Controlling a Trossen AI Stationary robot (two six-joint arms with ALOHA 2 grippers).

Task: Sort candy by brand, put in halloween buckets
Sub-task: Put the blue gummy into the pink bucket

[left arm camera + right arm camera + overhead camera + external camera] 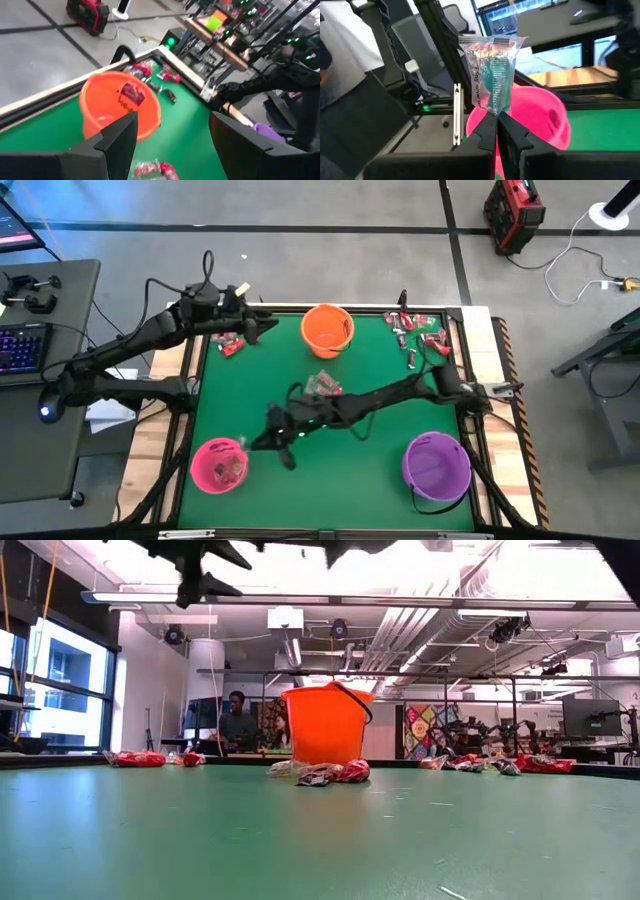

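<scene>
Green table, right pincer clamped on clear candy, left pincer agape, ceiling ducts.

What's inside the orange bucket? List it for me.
The left wrist view shows no candy inside the orange bucket, just a dark red mark on its far wall. The near wall and the left gripper hide part of the bottom, so some may lie there.

— colours on the table?
— a green mat carrying an orange bucket, a pink bucket and a purple bucket.
— and the sweets?
— mostly red wrappers; the packet pinched over the pink bucket is clear and silvery with red and teal print.
</scene>
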